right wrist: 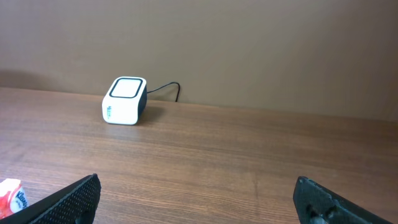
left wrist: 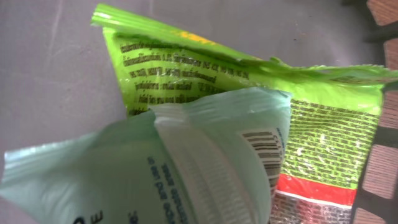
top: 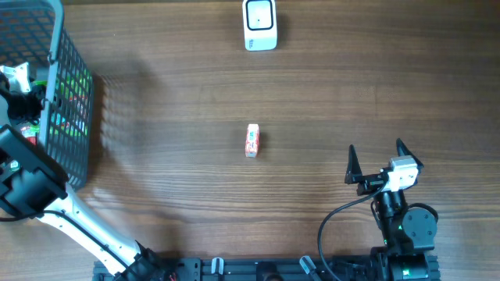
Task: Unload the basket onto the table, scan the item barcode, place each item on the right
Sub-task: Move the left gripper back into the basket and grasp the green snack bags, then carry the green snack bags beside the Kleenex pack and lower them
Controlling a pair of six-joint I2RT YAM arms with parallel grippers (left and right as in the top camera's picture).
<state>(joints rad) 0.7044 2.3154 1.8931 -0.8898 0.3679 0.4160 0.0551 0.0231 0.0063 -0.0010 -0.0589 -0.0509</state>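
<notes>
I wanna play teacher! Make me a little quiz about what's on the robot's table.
1. True or false: the white scanner stands on the table, outside the basket.
2. Pick one: the right gripper is A open, B shut.
3. Fill in: in the left wrist view, the pale green packet shows a printed ____.
Key: 1 true; 2 A; 3 barcode.

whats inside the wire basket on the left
Inside the wire basket, the left wrist view shows a pale green packet with a barcode, overlapping a lime green packet. Anything beneath them is covered.
</notes>
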